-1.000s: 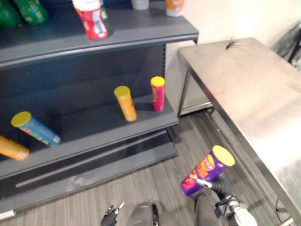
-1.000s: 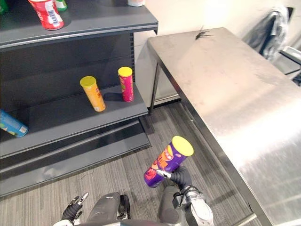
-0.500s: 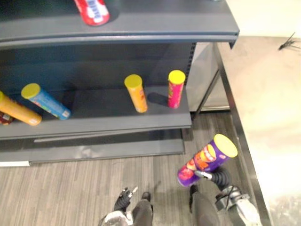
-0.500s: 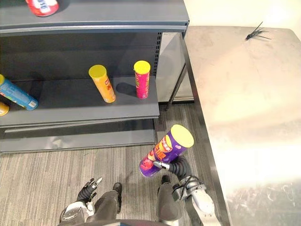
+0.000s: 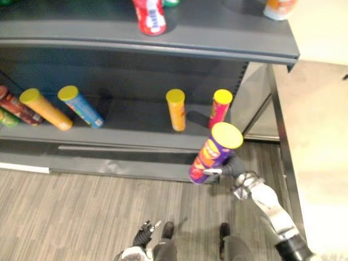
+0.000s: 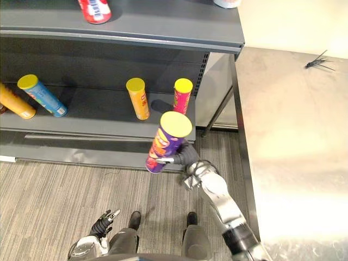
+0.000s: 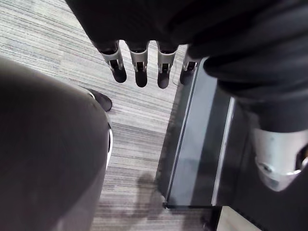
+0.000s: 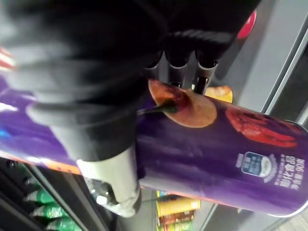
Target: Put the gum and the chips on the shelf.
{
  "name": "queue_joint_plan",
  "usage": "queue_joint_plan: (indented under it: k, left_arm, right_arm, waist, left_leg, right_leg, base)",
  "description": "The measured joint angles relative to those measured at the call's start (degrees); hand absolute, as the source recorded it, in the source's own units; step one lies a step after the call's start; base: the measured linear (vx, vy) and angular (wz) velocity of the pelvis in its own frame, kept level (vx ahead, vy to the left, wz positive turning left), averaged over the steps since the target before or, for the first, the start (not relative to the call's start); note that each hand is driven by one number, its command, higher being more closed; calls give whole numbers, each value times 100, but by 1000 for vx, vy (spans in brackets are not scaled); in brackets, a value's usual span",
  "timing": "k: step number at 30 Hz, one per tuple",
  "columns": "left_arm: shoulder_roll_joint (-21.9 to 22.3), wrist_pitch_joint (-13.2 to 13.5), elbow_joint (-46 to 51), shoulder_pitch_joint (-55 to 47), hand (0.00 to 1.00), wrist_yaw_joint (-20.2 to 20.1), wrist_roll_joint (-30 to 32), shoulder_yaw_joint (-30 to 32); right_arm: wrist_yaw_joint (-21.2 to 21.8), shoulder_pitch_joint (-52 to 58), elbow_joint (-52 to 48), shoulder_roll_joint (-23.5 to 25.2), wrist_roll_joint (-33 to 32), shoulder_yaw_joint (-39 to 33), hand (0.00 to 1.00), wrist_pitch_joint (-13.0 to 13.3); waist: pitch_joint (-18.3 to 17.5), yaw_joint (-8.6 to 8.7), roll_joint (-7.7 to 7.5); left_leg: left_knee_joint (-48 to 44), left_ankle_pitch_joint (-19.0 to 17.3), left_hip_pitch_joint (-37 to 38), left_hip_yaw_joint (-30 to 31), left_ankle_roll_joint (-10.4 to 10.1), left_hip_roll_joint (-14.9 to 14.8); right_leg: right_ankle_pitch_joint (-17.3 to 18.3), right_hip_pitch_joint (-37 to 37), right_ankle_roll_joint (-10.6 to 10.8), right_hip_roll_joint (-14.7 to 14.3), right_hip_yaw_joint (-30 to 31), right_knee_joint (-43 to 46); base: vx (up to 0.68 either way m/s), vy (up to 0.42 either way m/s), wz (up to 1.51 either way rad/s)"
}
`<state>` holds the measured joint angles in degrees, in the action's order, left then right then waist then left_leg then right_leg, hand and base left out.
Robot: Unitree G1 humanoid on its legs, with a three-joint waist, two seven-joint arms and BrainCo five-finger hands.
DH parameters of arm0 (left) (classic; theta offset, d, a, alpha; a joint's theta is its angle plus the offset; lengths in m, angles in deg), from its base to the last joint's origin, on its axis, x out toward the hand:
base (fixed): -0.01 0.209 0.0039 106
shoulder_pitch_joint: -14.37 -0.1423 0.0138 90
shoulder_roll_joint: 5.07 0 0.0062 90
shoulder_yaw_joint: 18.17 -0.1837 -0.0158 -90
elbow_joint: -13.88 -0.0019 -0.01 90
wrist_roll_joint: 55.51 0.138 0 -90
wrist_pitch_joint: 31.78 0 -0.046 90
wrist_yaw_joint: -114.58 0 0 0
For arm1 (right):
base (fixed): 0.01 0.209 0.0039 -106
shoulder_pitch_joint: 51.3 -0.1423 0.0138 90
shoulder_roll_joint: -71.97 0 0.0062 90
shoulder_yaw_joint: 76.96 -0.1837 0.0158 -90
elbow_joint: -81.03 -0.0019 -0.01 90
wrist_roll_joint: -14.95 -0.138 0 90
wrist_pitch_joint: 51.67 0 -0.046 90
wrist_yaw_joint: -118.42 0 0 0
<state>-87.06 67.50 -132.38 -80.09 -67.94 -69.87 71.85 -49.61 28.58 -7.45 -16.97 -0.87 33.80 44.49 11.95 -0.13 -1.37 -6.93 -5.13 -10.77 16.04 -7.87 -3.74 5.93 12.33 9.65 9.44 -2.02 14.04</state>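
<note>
A: How many tubes?

B: Five with yellow lids. One, the purple tube [image 5: 213,155], in the right hand [image 5: 232,166]. Four on the lower shelf [image 5: 136,140]: pink tube [image 5: 219,110] and near orange tube [image 5: 176,111] upright, just beyond the hand; blue tube [image 5: 81,107] and far orange tube [image 5: 48,110] also upright, well off to the hand's left.

A: And the grip?

B: Closed round the purple tube, low on its body: fingers [image 8: 206,77] curled over one side, thumb on the other.

A: Pointing which way?

B: Long axis tilted, nearer upright than flat. Lid uppermost, above the hand and tipped toward the table [image 6: 293,141]. Base down, to the left of the fingers. Held in the air before the lower shelf's front edge, over the floor [image 5: 81,206], with the pink tube just behind.

A: Anything on the upper shelf [image 5: 217,32]?

B: One red can [image 5: 150,15] and one orange-and-white tub [image 5: 279,7], both high above the hand and well apart.

A: On the table?

B: One small black thing [image 6: 317,60], far to the hand's right.

A: Other hand?

B: Left hand [image 6: 106,219] low, well left of and below the right, fingers slack and nearly straight, holding nothing.
</note>
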Motion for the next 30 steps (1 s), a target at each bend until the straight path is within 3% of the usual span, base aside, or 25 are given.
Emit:
queue_joint_plan:
  k: [3,9,13,15,22,30]
  left_arm:
    - [17,-12,-37,23,0,9,183,50]
    - [111,-55,-27,77,0,131,159,250]
    - [107,-52,45,95,0,213,93,271]
    - [110,-56,99,142,0,238,-122,268]
    - [182,-33,758,265,0,266,-582,122]
    - [472,82,1072,732,0,422,-801,-18]
  right_arm:
    - [-62,-465,759,168,7,268,100,-9]
    - [-419,-1689,2384,369,22,428,100,-132]
    - [-659,-2904,3273,473,300,421,100,-223]
    - [-834,-3651,3526,564,461,82,100,-225]
    - [-1445,-4885,3606,910,459,-929,100,-240]
    - [-1915,-6047,3583,1267,458,-942,100,-245]
  waist:
    - [-34,-57,52]
    - [-17,-339,166]
    - [81,-601,282]
    - [310,-844,329]
    - [740,-1153,328]
    - [1071,-1515,304]
  left_leg:
    - [208,212,-6,211,-39,-1]
    - [379,475,-175,662,-159,3]
    - [377,583,-410,908,-259,16]
    - [367,616,-533,990,-313,10]
    - [340,657,-1111,931,-391,-101]
    - [-40,948,-1805,703,-547,-150]
  right_leg:
    - [1,-4,-2,1,-169,28]
    - [67,100,-87,46,-517,266]
    - [256,426,-146,79,-662,771]
    - [472,695,-176,116,-713,1162]
    - [610,1272,-276,199,-983,1628]
    - [800,1872,-353,283,-1081,2173]
  base:
    - [-65,-58,35]
    - [-84,-35,35]
    - [-116,-69,29]
    - [-163,-103,25]
    - [-87,-80,20]
    - [29,-44,8]
